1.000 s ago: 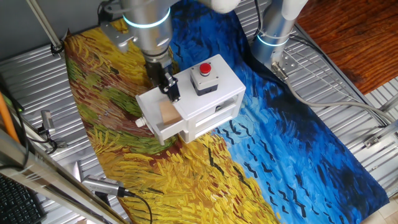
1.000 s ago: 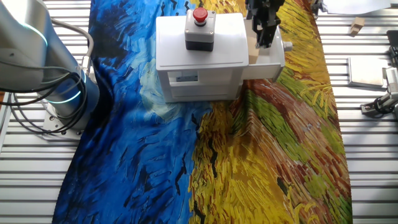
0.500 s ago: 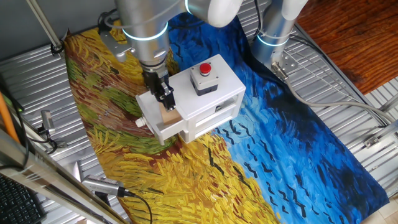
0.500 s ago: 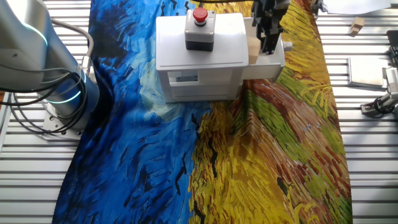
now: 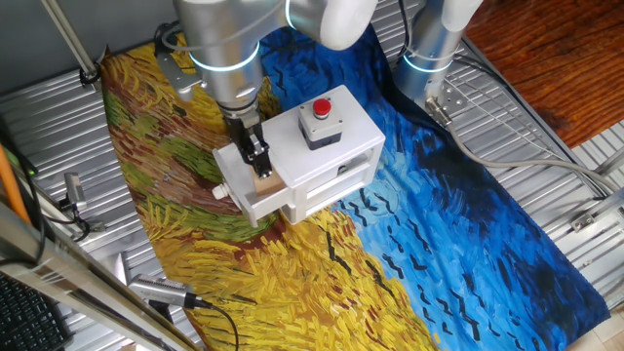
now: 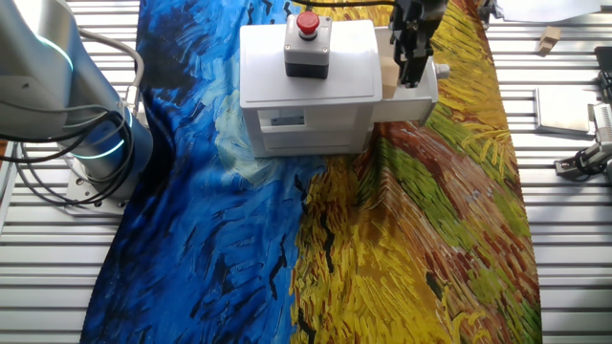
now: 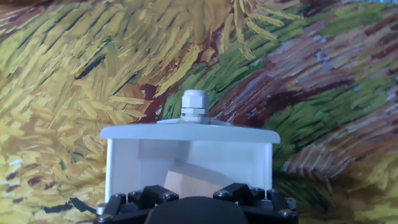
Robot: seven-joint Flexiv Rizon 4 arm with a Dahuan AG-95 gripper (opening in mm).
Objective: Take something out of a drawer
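Observation:
The white box point(image 5: 343, 146) stands on the painted cloth with its drawer point(image 5: 242, 198) pulled out to the left, knob point(image 7: 194, 103) at the front. The tan block point(image 5: 269, 182) lies inside the drawer; it also shows in the other fixed view point(image 6: 387, 76) and in the hand view point(image 7: 191, 182). My gripper point(image 5: 256, 164) hangs straight down into the drawer point(image 6: 418, 96) beside and over the block. In the hand view only the gripper's black base point(image 7: 194, 208) shows, with the block between its two sides. The jaws look apart; the fingertips are hidden.
A red button point(image 5: 321, 109) on a grey base sits on top of the box. A second arm's base point(image 5: 429, 49) stands behind the box. Metal tools point(image 5: 161, 290) lie at the front left, off the cloth. Small parts point(image 6: 564, 110) lie at the table edge.
My gripper has moved down and toward the drawer's front, lowering into the open drawer next to the block. The block and the drawer have not moved.

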